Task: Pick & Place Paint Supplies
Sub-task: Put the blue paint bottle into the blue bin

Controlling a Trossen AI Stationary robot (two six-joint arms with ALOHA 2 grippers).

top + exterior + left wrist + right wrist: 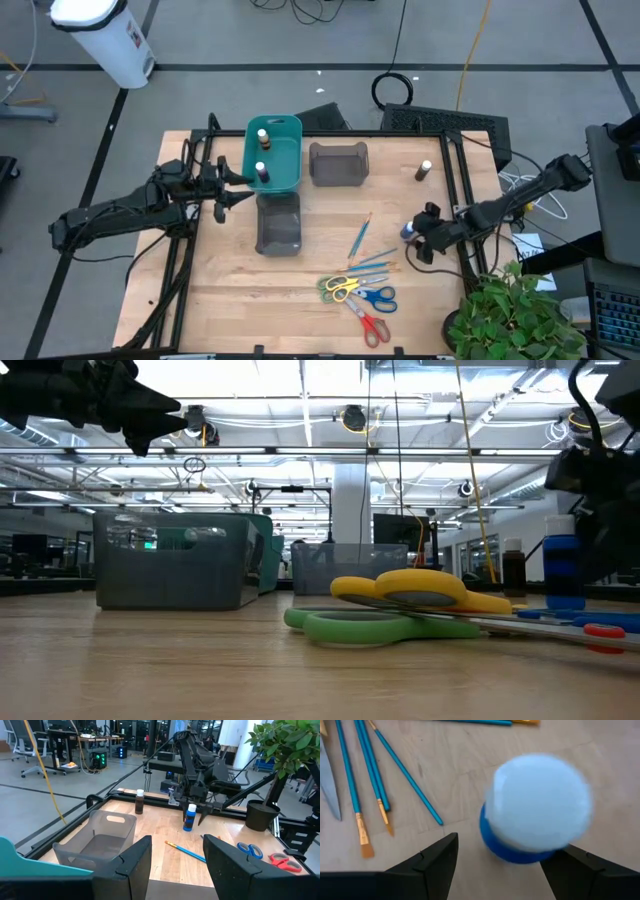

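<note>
The blue paint bottle [532, 810] stands upright on the table [300, 290] near its right edge, white cap up, and my right gripper [413, 235] hangs over it with the fingers [437, 857] spread wide, one on each side of the bottle. I cannot tell whether they touch it; nothing is clamped.

My left gripper [236, 186] hovers beside the teal bin [285, 125], its fingers [132, 860] partly apart and empty.

Bottles, I count four: the blue one under me, a brown one [424, 171] standing alone toward the far right of the table, and two more inside the teal bin, one brownish [263, 134], one dark [261, 172].

Scissors, four pairs, lying together at the near edge: green, yellow [338, 287], blue [375, 297], red [369, 328].

Brushes [362, 238]: thin blue ones lie between the scissors and the blue bottle; from my right wrist I see at least four, but I cannot count them all.

Grey bins, two: one [339, 163] just right of the teal bin, one [278, 222] in front of it.
</note>
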